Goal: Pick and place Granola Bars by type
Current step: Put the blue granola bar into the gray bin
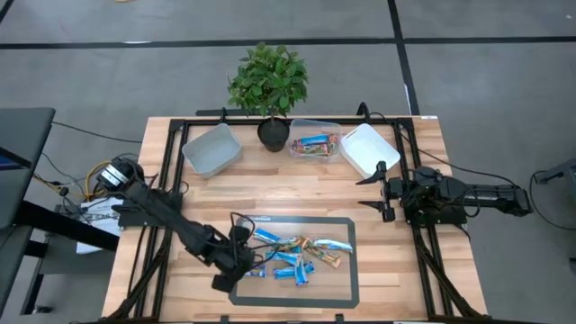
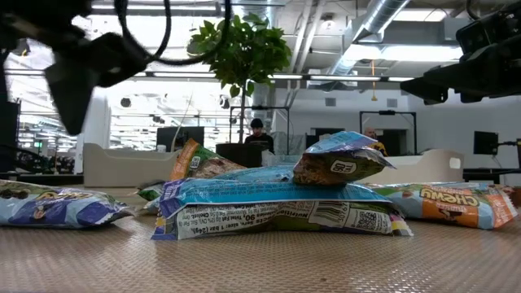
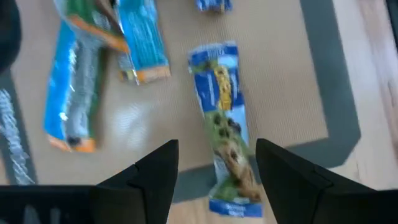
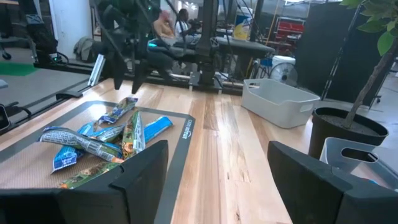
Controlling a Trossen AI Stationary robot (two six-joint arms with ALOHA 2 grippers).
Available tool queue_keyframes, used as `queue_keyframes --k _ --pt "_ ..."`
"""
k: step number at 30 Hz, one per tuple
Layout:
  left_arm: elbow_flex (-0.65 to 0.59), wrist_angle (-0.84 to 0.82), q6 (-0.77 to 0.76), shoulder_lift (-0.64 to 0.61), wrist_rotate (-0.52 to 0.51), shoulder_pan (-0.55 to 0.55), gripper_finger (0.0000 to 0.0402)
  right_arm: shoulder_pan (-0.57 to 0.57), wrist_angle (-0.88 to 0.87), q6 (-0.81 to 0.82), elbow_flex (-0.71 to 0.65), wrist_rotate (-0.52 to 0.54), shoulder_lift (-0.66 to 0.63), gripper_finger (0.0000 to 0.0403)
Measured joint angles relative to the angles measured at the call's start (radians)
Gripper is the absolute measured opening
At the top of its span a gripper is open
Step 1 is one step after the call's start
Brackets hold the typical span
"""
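Observation:
Several granola bars (image 1: 297, 255) in blue, green and tan wrappers lie in a loose pile on the tan mat (image 1: 346, 279). My left gripper (image 1: 227, 277) hovers open over the mat's near left part. In the left wrist view, one blue bar (image 3: 222, 118) lies flat ahead of and between the fingers of my left gripper (image 3: 217, 165), its near end over the mat's dark border. More bars (image 1: 315, 144) lie in a clear bin at the back. My right gripper (image 1: 382, 189) waits open at the table's right side.
At the table's far side stand a grey bin (image 1: 212, 148), a potted plant (image 1: 272, 130), the clear bin (image 1: 331, 133) and a white bin (image 1: 369, 149). Black frame rails run along the table's left and right edges. Bare wood lies between the mat and the bins.

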Motion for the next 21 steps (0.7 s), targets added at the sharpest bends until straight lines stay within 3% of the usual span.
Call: queue_keyframes --k 11,21 --pt "-0.004 0.120 -0.055 0.114 0.050 -0.017 0.0208 0.000 0.000 0.000 0.000 0.000 0.000 0.0270" --pt "-0.009 0.125 -0.128 0.185 -0.042 -0.022 0.0208 0.000 0.001 0.000 0.000 0.000 0.000 0.0270"
